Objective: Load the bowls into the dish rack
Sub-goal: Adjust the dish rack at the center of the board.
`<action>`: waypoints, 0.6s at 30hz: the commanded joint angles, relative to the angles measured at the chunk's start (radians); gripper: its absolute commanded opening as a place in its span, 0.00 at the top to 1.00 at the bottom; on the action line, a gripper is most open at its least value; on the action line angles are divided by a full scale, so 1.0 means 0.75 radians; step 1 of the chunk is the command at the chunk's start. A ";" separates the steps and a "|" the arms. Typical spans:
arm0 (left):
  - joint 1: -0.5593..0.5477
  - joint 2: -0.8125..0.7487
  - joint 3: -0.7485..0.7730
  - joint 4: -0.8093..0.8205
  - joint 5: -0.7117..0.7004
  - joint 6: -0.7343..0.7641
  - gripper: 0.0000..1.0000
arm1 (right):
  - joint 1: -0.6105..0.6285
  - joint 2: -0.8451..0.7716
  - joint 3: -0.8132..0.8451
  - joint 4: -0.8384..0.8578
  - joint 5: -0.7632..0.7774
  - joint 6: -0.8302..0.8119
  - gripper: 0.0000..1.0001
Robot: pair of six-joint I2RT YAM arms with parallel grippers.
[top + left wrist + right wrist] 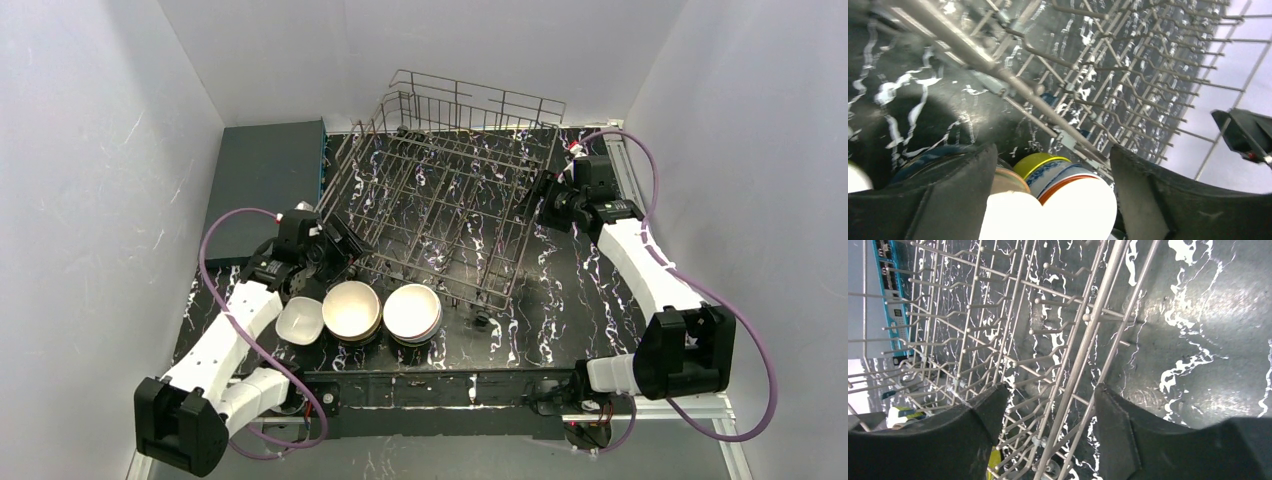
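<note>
left arm (222, 335), right arm (640, 265): wearing white shells, black joints | purple cables (204, 262): looping along both | fingers (938, 200): showing matte black

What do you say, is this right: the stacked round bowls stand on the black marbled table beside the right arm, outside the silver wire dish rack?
No: the stacked round bowls stand beside the left arm, on the black marbled table, outside the silver wire dish rack. The top external view shows it.

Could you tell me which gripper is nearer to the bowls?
Left. The left gripper sits just behind the bowls; the right gripper is across the dish rack, at its right side.
</note>
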 commanded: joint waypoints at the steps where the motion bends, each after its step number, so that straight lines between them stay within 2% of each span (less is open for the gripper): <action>1: -0.005 -0.005 0.163 -0.387 -0.276 0.251 0.08 | -0.007 -0.066 0.073 0.014 0.049 -0.063 0.20; 2: -0.005 -0.001 0.194 -0.426 -0.317 0.290 0.03 | -0.006 -0.085 0.072 -0.001 0.054 -0.068 0.15; 3: -0.005 0.003 0.226 -0.465 -0.361 0.334 0.02 | -0.007 -0.102 0.073 -0.016 0.050 -0.069 0.10; 5: -0.003 0.010 0.281 -0.513 -0.436 0.403 0.02 | -0.007 -0.134 0.069 -0.056 0.021 -0.068 0.06; 9: 0.011 0.051 0.376 -0.552 -0.520 0.522 0.02 | -0.007 -0.206 0.034 -0.119 -0.047 -0.077 0.04; 14: 0.076 0.173 0.488 -0.537 -0.465 0.654 0.02 | -0.006 -0.276 -0.002 -0.232 -0.084 -0.115 0.05; 18: 0.181 0.304 0.558 -0.532 -0.326 0.710 0.02 | -0.008 -0.326 -0.046 -0.266 -0.140 -0.120 0.07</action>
